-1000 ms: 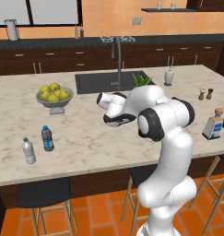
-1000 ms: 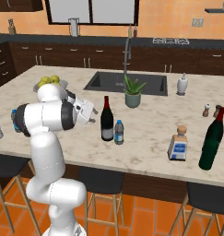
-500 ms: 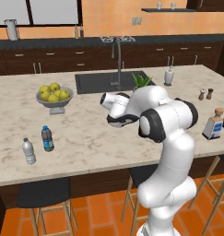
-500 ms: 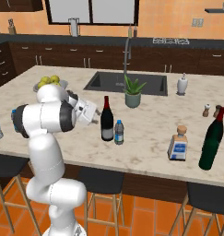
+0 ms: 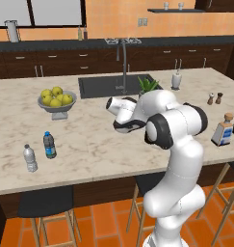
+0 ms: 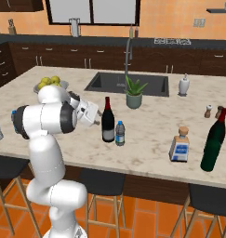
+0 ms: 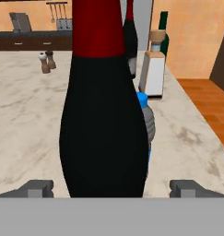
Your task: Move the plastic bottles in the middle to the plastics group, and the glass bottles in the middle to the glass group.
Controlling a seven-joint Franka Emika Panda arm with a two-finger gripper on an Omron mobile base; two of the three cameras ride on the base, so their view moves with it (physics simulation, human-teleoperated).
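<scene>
Upright wine bottle (image 6: 108, 122) beside water bottle (image 6: 120, 134)

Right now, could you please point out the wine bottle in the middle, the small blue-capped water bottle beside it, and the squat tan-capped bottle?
wine bottle (image 6: 108, 124): right base view, on its dark body.
water bottle (image 6: 120, 135): right base view, on its label band.
squat bottle (image 6: 180, 148): right base view, on its blue-white label.

The marble island (image 5: 89, 140) is viewed forward and down from behind the arm — left and right. The sink (image 5: 113, 86) and wine bottle (image 6: 108, 122) region is shared. The wine bottle is seen close — horizontally, from the hand.
</scene>
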